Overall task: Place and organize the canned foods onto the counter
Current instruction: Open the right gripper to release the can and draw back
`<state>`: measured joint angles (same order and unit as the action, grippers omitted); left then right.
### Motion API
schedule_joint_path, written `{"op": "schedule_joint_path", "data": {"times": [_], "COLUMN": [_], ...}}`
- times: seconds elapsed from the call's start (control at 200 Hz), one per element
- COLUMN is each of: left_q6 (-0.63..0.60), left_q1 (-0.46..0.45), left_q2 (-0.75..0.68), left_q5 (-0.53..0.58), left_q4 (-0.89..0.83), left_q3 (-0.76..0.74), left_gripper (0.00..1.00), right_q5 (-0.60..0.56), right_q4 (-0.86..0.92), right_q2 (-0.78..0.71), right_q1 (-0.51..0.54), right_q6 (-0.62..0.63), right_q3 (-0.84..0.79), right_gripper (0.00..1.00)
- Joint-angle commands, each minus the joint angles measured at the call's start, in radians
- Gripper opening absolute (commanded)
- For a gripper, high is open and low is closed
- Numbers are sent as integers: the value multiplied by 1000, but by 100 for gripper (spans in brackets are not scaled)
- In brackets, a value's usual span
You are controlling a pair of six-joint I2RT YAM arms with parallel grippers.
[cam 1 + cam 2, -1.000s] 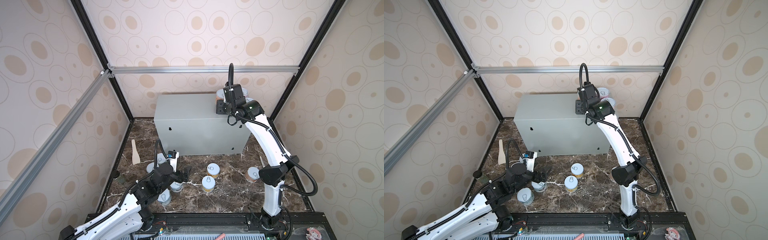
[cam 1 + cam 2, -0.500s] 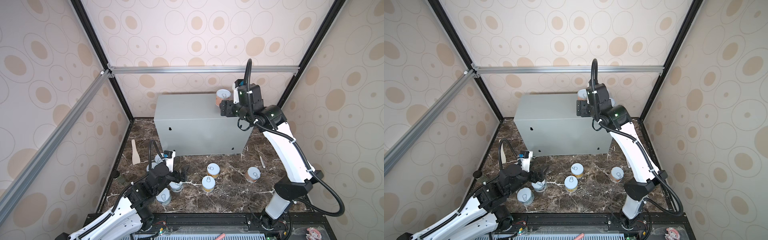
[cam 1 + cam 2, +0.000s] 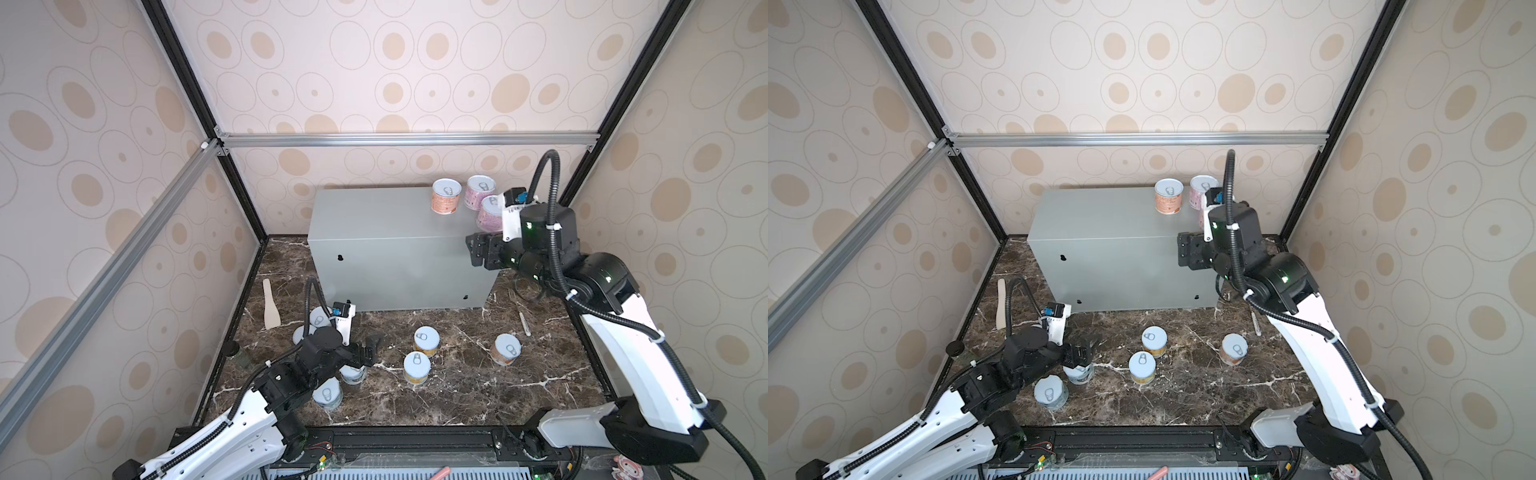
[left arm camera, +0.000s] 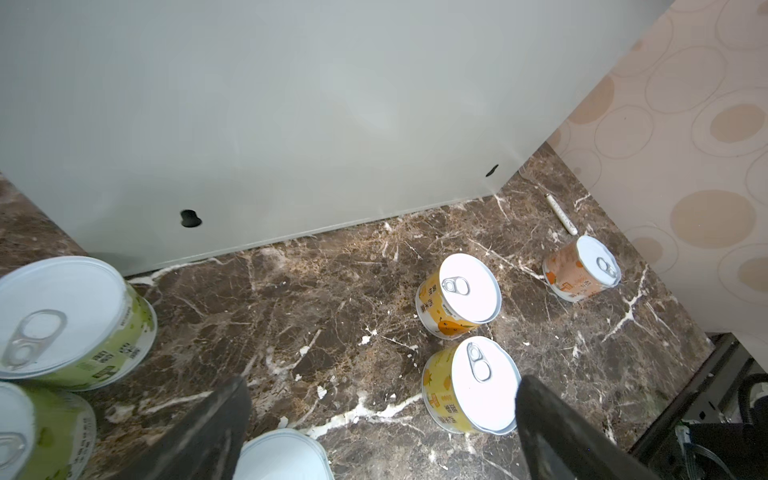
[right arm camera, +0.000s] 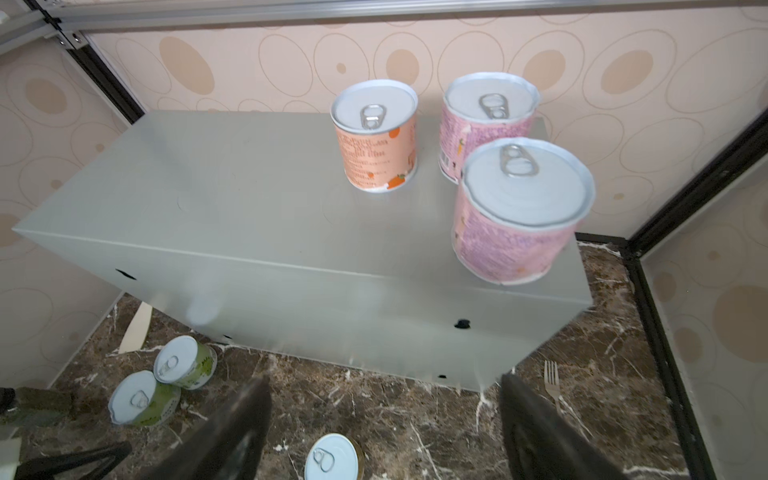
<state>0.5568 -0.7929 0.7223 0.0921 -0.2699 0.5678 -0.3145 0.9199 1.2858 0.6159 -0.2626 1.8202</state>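
In a top view we count three upright, lids up, at the right end of the grey table point(image 3: 374, 216): one orange can point(image 3: 446, 202) and two pink cans point(image 3: 481, 198). The seven other cans point(image 3: 426, 340) stand upright on the marble floor point(image 3: 457, 395).

Left wrist: the left pincer point(image 4: 384, 386) is spread and empty.

Right wrist: the right pincer point(image 5: 384, 380) is spread and empty.

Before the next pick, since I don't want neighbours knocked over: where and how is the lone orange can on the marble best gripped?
Take the orange can across its curved label wall, just under the lid rim, coming straight down from above. It stands upright, lid up, apart from the yellow cans, so the right gripper, open, likely has room either side.
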Motion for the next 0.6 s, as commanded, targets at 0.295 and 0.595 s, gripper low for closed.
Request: {"op": "schedule_joint_path", "data": {"times": [0.295, 0.595], "left_q6": [52, 77], "left_q1": [-74, -117], "left_q2": [147, 277], "left_q5": [-16, 3], "left_q4": [177, 311], "left_q3": [-27, -83], "left_gripper": [99, 99], "right_q5": [-88, -104], "right_q4": [0, -31], "right_q2": [-285, -402], "right_q1": [2, -27], "right_q6": [-37, -112], "right_q3": [-417, -677], "right_gripper": [92, 99]}}
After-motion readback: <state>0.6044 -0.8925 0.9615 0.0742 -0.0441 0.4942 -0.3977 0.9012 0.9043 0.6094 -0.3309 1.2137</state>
